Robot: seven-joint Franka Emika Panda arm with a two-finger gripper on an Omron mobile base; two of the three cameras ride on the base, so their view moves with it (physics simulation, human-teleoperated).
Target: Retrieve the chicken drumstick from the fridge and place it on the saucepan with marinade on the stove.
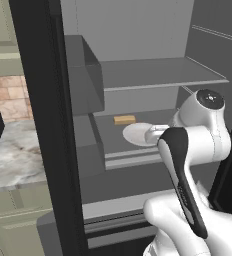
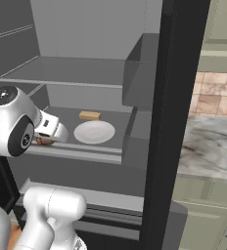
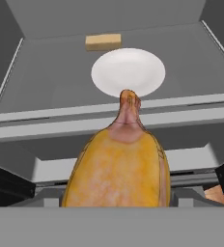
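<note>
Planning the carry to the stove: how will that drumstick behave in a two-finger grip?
The chicken drumstick looks plump and rounded, tapering to a thin bone end, so it may pivot or roll between flat fingers. Its glossy golden skin hints at slipperiness. It seems stiff and light.

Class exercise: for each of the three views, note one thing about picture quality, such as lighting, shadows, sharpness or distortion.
Left base view: flat, even rendered light, soft shading inside the fridge. Right base view: equally sharp, with no glare on the white plate. Hand view: the chicken drumstick looms large from closeness, its texture slightly soft, while the tan block behind stays crisp.
</note>
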